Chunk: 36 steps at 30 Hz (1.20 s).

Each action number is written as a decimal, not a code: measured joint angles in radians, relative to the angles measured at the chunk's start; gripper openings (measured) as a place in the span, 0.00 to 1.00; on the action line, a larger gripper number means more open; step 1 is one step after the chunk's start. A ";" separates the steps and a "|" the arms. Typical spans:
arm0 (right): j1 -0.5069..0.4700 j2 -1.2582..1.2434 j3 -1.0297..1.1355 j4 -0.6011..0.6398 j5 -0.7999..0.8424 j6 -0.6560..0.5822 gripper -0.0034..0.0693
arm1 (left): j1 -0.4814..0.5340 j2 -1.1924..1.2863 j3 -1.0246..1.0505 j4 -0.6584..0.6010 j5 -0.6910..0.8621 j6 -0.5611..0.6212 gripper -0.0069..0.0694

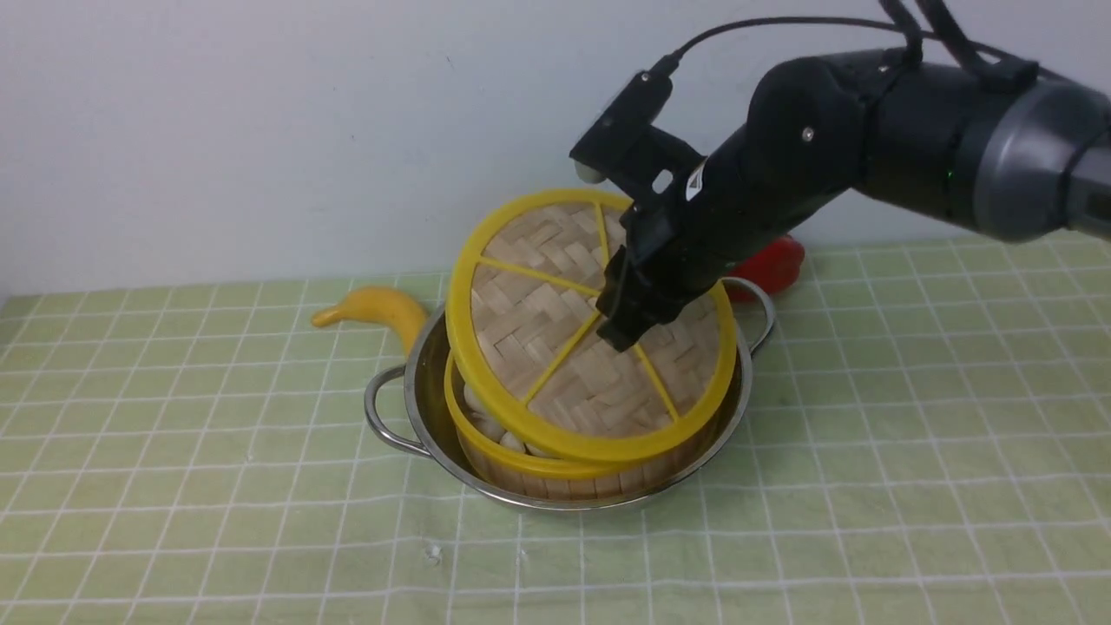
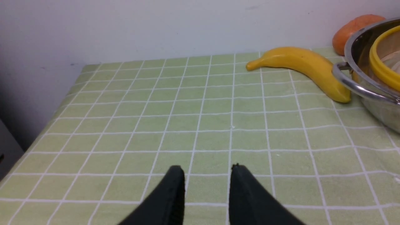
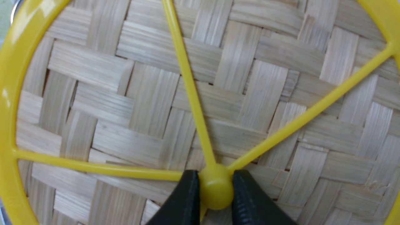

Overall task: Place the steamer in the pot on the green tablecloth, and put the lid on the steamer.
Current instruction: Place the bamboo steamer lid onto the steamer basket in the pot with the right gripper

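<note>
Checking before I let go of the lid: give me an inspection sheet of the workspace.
Surface: green tablecloth, white grid, lying flat.
Job's things: steamer sits in the pot; lid tilted over it, not seated, dumplings showing at the gap.
Clutter: banana beside the pot; red item behind it.
Grippers: right gripper shut on the lid's knob; left gripper open, empty, over bare cloth.
Cables: black cable along the right arm, off the work.
Surroundings: plain wall; nothing else seen.
</note>
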 joint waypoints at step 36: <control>0.000 0.137 -0.010 0.104 -0.170 -0.101 0.25 | 0.000 0.000 0.000 0.007 0.000 0.000 0.36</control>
